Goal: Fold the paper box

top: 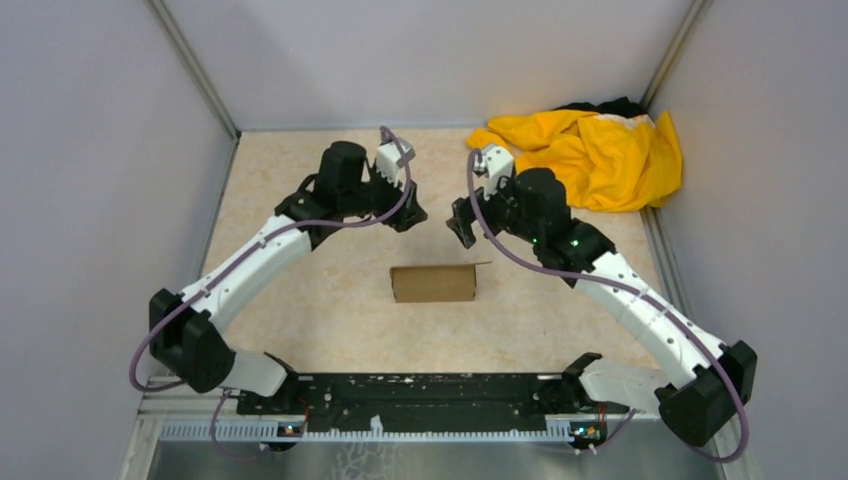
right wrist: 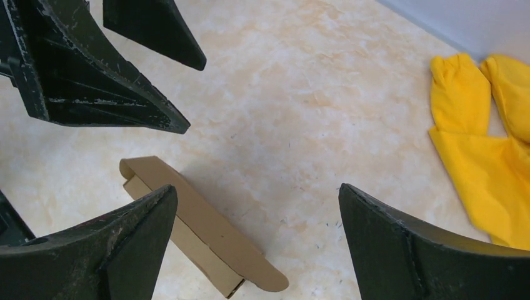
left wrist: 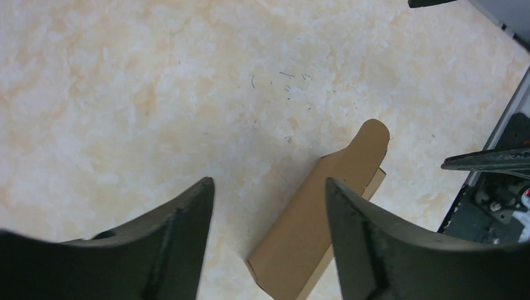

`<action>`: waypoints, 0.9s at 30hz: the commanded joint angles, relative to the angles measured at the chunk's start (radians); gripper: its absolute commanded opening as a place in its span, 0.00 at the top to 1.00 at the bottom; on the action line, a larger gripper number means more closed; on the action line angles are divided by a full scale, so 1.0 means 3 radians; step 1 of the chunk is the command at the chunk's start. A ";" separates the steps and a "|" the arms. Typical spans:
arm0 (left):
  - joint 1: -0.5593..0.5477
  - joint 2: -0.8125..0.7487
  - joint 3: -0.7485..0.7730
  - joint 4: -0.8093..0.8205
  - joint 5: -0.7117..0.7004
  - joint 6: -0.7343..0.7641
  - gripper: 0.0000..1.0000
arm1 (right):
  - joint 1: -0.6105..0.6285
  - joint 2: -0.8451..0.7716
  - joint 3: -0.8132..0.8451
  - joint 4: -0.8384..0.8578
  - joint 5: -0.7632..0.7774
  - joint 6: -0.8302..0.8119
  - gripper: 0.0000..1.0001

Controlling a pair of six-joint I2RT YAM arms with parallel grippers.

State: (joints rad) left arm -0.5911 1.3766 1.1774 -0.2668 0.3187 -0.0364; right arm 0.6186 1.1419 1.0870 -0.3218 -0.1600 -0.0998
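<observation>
Box [top: 433,283]: brown carton, lying flat mid-table [top: 330,300], rounded flap showing at each end. Left gripper [top: 408,216]: jaws spread, empty, hovering just beyond box, not touching. Right gripper [top: 461,224]: jaws fully parted, empty, likewise apart from box. Cloth [top: 600,155], yellow, heaped in far right corner.

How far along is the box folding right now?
Mostly done, it seems: the paper box lies on the table as a carton, not a flat sheet. Nothing is in hand: the left end effector and right end effector hover open, clear of it. Left: its rounded end flap sticks out, seemingly untucked.
</observation>
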 commanded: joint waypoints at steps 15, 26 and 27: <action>-0.0274 0.0536 0.0071 -0.0875 0.0528 0.1448 0.01 | -0.0041 -0.0545 -0.0516 -0.0195 0.0444 0.1016 0.01; -0.0432 0.0715 -0.0016 -0.0800 0.0430 0.1504 0.01 | -0.0062 -0.0551 -0.0703 -0.0182 0.0395 0.1016 0.01; -0.0453 0.0715 -0.0029 -0.0787 0.0414 0.1505 0.01 | -0.0073 -0.0530 -0.0708 -0.0183 0.0392 0.1022 0.01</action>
State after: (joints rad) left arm -0.7044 1.5795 1.1828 -0.5365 0.4519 0.3855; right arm 0.6090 0.9951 0.8825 -0.4057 -0.0357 0.1951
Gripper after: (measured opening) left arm 0.987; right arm 0.985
